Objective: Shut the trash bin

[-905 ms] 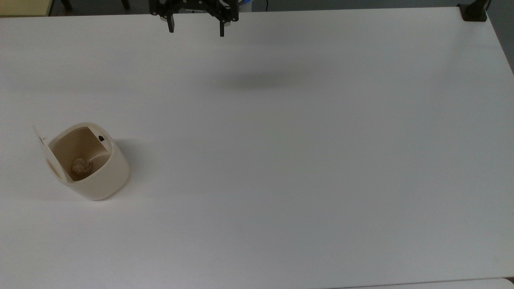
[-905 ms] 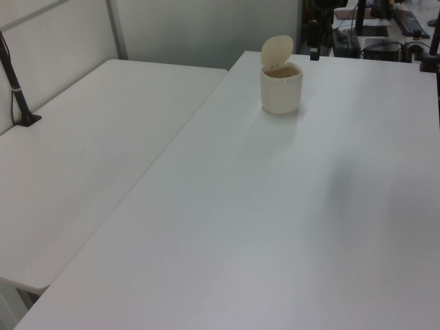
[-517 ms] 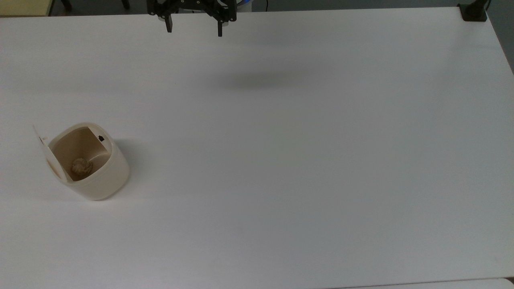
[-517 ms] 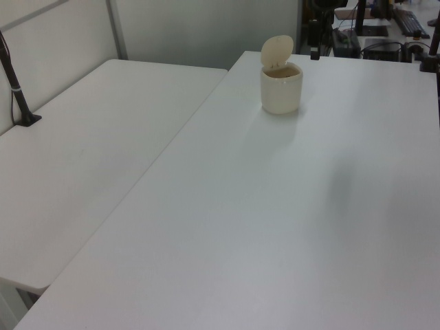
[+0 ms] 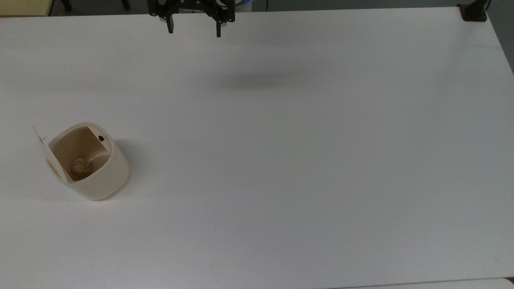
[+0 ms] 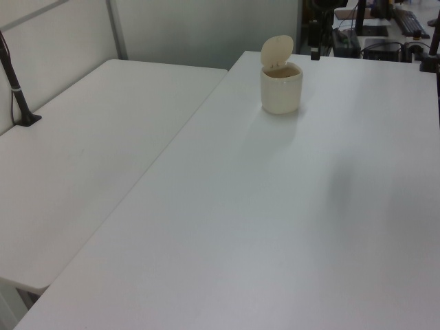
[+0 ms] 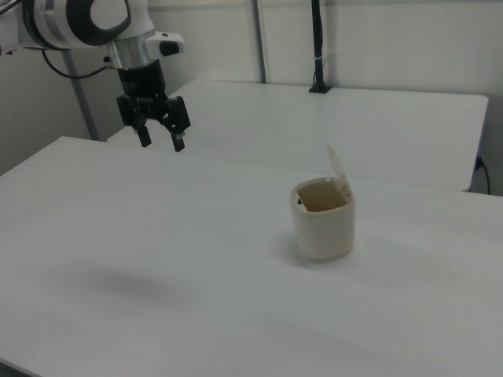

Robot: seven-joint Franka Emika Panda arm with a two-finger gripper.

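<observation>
Plainly, the trash bin stood open when we looked: a cream rounded tub sitting upright on the white table, toward the top view's left and roughly halfway down it. Its flat lid was swung up on the hinge and stood nearly vertical along the top view's left side of the rim, so the mouth faced upward and we could see straight in. At the bottom lay a small crumpled wad, which we took for paper waste. A small black catch sat on the inner rim opposite the hinge, and we judged that it is where the lid would latch once pushed down.

In the right view the lid rose from the far edge of the tub, leaning slightly outward. We judged that it rested past its balance point and so would not drop shut unaided. In the left view the lid stood up behind the bin.

The gripper hung well apart from the bin, above the far edge of the table at the top of the top view. Its two black fingers pointed down with a clear gap between them, holding nothing. We saw its shadow on the table, well apart from the fingers, so we read the gripper as high above the surface. We judged the task not yet begun. The arm would need to travel across to the bin and come at the lid from its outer face to tip it over the mouth.
</observation>
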